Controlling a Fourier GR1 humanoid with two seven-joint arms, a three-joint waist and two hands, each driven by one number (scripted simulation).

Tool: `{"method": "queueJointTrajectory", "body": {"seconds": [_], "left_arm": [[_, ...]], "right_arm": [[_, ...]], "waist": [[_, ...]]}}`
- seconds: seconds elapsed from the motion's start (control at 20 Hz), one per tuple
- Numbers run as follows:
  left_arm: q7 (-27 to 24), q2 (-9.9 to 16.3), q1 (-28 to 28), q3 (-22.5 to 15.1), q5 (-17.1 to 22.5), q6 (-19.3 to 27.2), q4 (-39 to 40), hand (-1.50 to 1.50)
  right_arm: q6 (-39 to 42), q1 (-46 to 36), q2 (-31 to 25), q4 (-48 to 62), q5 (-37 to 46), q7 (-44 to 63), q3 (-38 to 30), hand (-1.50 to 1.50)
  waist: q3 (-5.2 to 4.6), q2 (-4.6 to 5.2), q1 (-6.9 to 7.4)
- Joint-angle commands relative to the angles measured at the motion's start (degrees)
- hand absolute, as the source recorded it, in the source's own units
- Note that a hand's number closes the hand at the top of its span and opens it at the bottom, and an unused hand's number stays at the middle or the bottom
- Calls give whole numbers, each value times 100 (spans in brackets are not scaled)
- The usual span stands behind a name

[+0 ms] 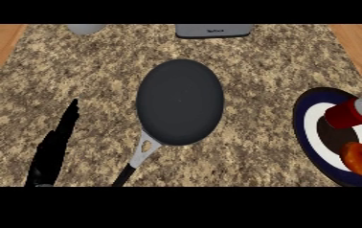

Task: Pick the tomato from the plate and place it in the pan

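A dark round pan (180,101) lies in the middle of the granite counter, its grey and black handle (139,159) pointing to the lower left. At the right edge, cut off by the view, is a plate (302,126) with a dark blue rim and a white ring. On it sit an orange-red glossy tomato (352,156), low and partly cut off, and a dark red object (343,115) above it. My left hand (55,148) rests at the lower left with straight fingers pointing up, left of the pan handle and touching nothing. No right hand shows.
A grey box-shaped appliance (213,30) stands at the back, behind the pan. A pale grey round object (86,28) is at the back left. Wooden strips (10,38) border the counter at both upper corners.
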Motion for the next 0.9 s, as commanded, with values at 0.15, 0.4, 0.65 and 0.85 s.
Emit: {"method": "queueJointTrajectory", "body": {"seconds": [0.15,0.4,0.65,0.85], "left_arm": [[150,161,-262,91,73,-321,-6,0],[422,65,-97,-86,-154,-162,-324,0],[249,12,-668,202,24,-446,385,0],[155,27,-60,179,-66,-482,-76,0]], "right_arm": [[1081,200,-1430,1086,1246,-1507,-194,-150],[1544,117,-1800,1233,2087,-2392,330,-150],[1742,-184,-2005,1054,2471,-2469,923,-150],[1606,-318,-2118,668,2520,-1842,976,-150]], "waist": [[-7,3,254],[-9,-20,310],[-18,3,272],[-27,-30,269]]}}
